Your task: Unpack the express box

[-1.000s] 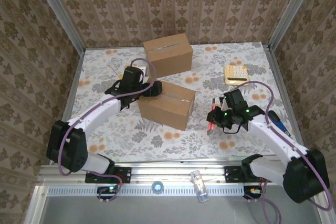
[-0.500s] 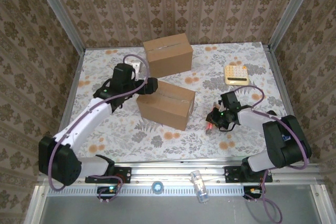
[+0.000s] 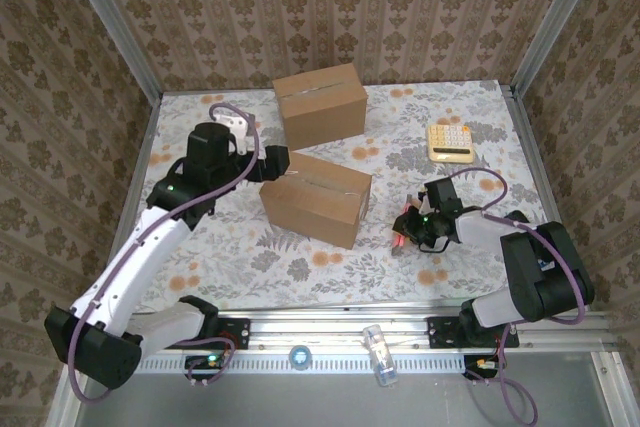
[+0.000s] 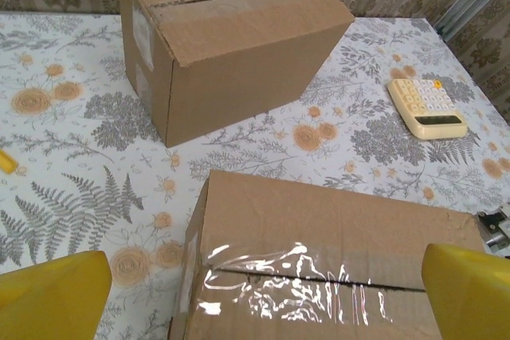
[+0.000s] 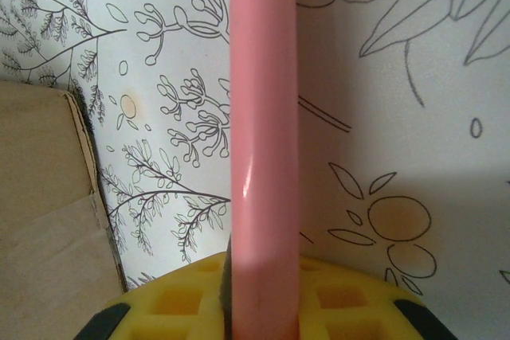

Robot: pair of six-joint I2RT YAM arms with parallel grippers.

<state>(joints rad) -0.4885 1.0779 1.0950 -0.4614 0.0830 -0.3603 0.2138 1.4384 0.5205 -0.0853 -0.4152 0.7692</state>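
Note:
Two brown cardboard boxes stand on the flowered table. The near express box (image 3: 318,199) is taped shut with clear tape (image 4: 319,272) along its top seam. My left gripper (image 3: 276,162) hovers at that box's left end, open wide, its yellow fingertips (image 4: 52,296) spread on either side of the taped seam without touching it. My right gripper (image 3: 408,228) sits low over the table to the right of the box, shut on a pink cutter (image 5: 263,141) that points away from the pads. The box's corner (image 5: 40,220) lies to the cutter's left.
The second box (image 3: 321,103), also closed, stands at the back middle (image 4: 227,33). A yellow calculator (image 3: 450,141) lies at the back right (image 4: 427,107). Aluminium frame posts and patterned walls close in the table. A small clear bottle (image 3: 378,352) rests on the front rail.
My left arm has swung its elbow out to the left and drawn the open gripper slightly back along the box. My right arm folded down low with the pink cutter, then held still.

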